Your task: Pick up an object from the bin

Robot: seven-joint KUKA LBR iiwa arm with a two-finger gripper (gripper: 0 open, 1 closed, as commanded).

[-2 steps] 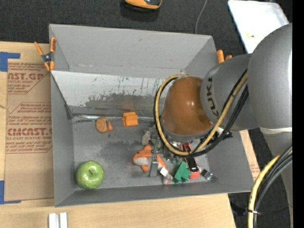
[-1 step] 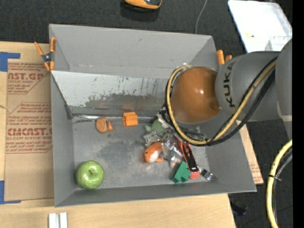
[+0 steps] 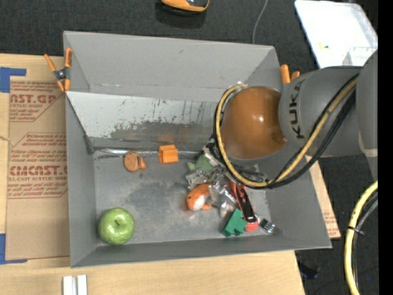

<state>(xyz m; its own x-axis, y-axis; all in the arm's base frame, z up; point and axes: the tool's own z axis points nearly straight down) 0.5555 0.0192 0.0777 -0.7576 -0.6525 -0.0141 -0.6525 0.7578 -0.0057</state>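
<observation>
At near-right heap (image 3: 199, 176): poised low with gripper (image 3: 224, 195) beside orange-white toy (image 3: 198, 198) and green block (image 3: 233, 224). Cannot tell whether open or closed. Judged not yet lifted; grasp and lift remaining.

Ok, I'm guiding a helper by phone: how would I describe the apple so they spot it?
Take the grey bin and look to its lower left corner in the camera view. The apple lies there alone on the floor. It is round, shiny and green, far from the heap by the arm.
</observation>
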